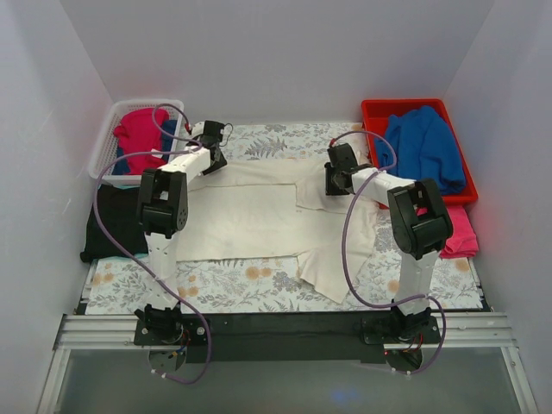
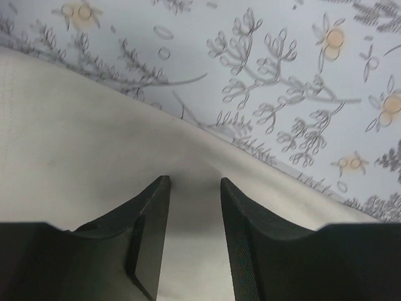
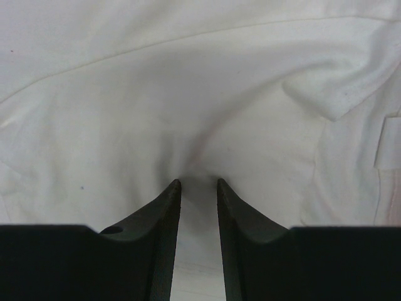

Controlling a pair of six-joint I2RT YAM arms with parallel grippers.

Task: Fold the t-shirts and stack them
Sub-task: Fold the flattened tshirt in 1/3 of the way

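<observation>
The cream-white t-shirt (image 1: 250, 220) lies spread across the middle of the floral tablecloth (image 1: 216, 285), its far edge and a sleeve folded over. My left gripper (image 1: 210, 153) is at the shirt's far left corner. In the left wrist view its jaws (image 2: 195, 182) stand narrowly apart with the cream cloth (image 2: 75, 138) flat beneath them, near the cloth's edge. My right gripper (image 1: 333, 183) is on the shirt's far right part. In the right wrist view its jaws (image 3: 199, 183) are part open on puckered cloth (image 3: 188, 94). The black t-shirt (image 1: 112, 226) lies folded at the left.
A white basket (image 1: 107, 129) with red and blue clothes stands at the far left. A red bin (image 1: 373, 112) holding a blue garment (image 1: 427, 147) stands at the far right. A pink cloth (image 1: 461, 235) lies by the right arm. White walls close in on three sides.
</observation>
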